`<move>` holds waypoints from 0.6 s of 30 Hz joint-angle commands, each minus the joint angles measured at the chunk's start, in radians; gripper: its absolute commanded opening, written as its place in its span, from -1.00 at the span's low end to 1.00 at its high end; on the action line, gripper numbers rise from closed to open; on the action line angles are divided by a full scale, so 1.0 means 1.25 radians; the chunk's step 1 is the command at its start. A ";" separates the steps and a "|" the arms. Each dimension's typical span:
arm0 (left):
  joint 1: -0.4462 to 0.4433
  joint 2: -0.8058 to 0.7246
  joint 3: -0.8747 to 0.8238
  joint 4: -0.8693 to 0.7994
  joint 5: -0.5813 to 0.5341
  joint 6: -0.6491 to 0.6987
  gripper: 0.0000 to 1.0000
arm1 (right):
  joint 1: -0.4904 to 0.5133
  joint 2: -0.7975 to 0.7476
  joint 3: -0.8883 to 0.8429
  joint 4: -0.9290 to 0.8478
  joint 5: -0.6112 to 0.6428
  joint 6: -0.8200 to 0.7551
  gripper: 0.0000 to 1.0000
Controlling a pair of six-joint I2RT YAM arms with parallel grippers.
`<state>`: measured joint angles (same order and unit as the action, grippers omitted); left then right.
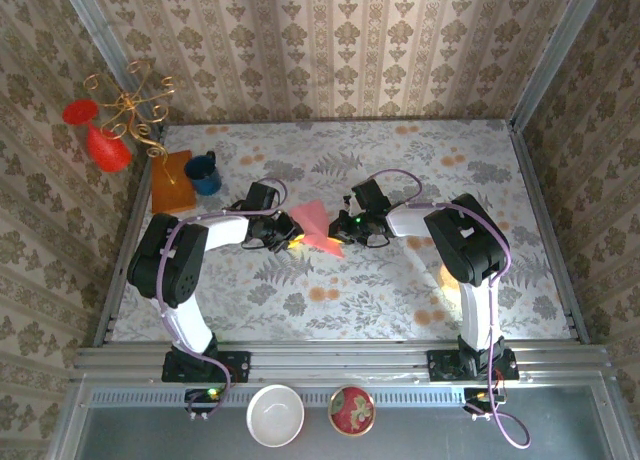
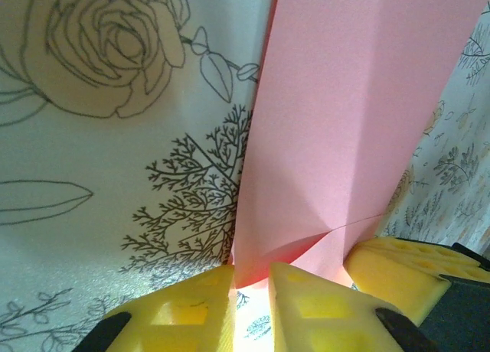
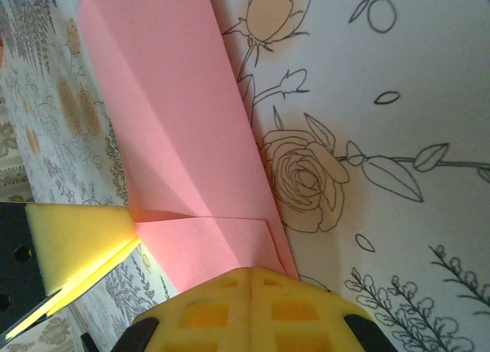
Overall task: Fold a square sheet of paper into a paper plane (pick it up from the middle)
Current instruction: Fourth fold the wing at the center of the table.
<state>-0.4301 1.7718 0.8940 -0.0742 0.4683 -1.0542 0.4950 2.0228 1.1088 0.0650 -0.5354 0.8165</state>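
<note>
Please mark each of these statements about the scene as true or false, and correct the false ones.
1. The pink paper lies flat and unfolded. False: it is creased and partly raised between the left gripper and the right gripper.
2. The right gripper's fingers are pressed together. True.
3. The blue mug stands beside the orange-brown board. True.
4. The red vase stands on the paper. False: it is far left, by the wall.
</note>
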 commanded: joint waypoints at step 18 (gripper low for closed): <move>0.005 -0.010 -0.011 0.129 0.087 -0.024 -0.56 | -0.008 0.043 -0.037 -0.049 0.053 0.006 -0.91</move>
<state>-0.4301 1.7718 0.8913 0.0486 0.5434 -1.0645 0.4942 2.0228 1.1042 0.0738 -0.5385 0.8192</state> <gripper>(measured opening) 0.218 0.068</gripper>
